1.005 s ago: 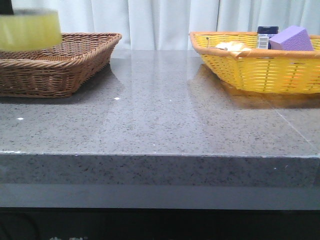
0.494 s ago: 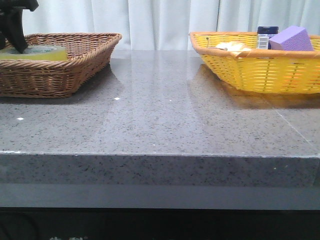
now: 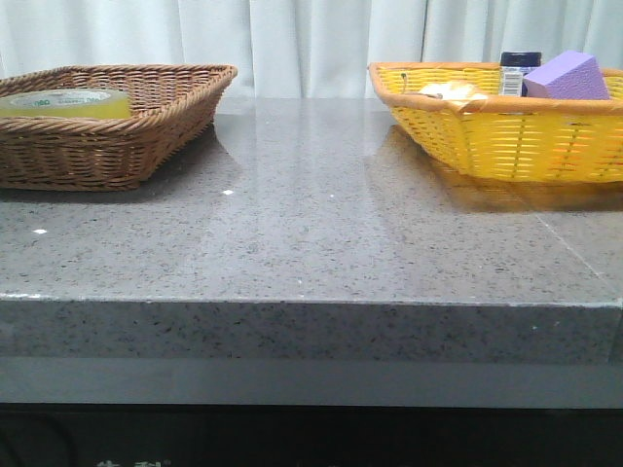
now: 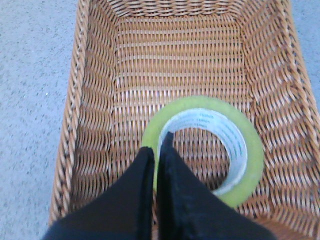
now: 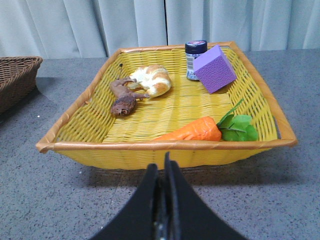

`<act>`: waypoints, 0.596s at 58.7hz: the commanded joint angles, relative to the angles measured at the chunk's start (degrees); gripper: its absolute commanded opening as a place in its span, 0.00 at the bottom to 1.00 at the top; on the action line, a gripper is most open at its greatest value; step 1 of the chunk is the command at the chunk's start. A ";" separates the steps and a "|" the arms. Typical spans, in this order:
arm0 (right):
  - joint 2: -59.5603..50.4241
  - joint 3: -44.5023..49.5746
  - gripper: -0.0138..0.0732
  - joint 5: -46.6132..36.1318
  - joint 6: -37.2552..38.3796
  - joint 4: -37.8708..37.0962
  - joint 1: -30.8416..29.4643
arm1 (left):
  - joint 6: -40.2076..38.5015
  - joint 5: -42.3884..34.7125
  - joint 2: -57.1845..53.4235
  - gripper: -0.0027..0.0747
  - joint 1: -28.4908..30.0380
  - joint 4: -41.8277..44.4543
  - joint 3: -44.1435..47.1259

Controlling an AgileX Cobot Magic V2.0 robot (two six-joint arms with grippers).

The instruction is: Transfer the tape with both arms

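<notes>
From the front I see only the tape (image 3: 66,103) in the brown wicker basket (image 3: 146,136); wrist views show my left hand (image 4: 156,142) and right hand (image 5: 162,161) pressed together, empty.

Woven wicker basket (image 4: 95,125); glossy translucent tape (image 4: 252,155); polished speckled stone table (image 3: 321,233).

- Our left gripper (image 4: 156,145) hides the tape's (image 4: 252,159) near rim and the brown wicker basket (image 4: 95,150) floor beneath it.
- Green core lettering beyond it is too small for us to read.
</notes>
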 commanded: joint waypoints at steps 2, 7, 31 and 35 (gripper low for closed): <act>0.36 -1.43 0.12 -4.71 -0.22 0.05 -0.36 | -0.09 -8.42 -8.80 0.01 -0.02 -0.80 6.38; 0.36 -1.43 0.12 -4.71 -0.22 0.05 -0.36 | -0.09 -13.10 -15.10 0.01 -0.02 -1.72 13.69; 0.36 -1.43 0.12 -4.56 -0.22 0.05 -0.36 | -0.20 -27.21 -49.16 0.01 -0.02 -2.37 46.86; 0.36 -1.43 0.12 -4.53 -0.22 0.05 -0.36 | -0.20 -27.21 -54.13 0.01 -0.02 -2.37 50.22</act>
